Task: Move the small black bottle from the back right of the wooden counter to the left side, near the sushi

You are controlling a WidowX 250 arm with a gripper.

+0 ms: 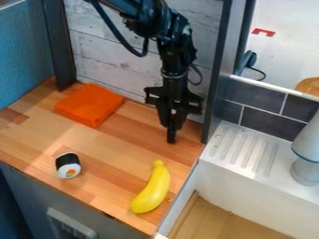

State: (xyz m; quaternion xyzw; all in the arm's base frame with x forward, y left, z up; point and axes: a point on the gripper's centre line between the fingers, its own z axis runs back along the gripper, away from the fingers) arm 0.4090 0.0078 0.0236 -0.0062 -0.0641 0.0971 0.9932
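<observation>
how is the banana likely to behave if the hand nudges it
The banana would probably rock or swivel rather than roll far, since it lies on its side and is curved. Its smooth, evenly yellow skin looks like plastic, so it may be stiff and light. It could also slide fairly easily on the flat wooden counter.

I saw a folded orange cloth [90, 104] by the back edge of the counter [115, 147], a sushi roll [68, 165] nearer the front.
</observation>
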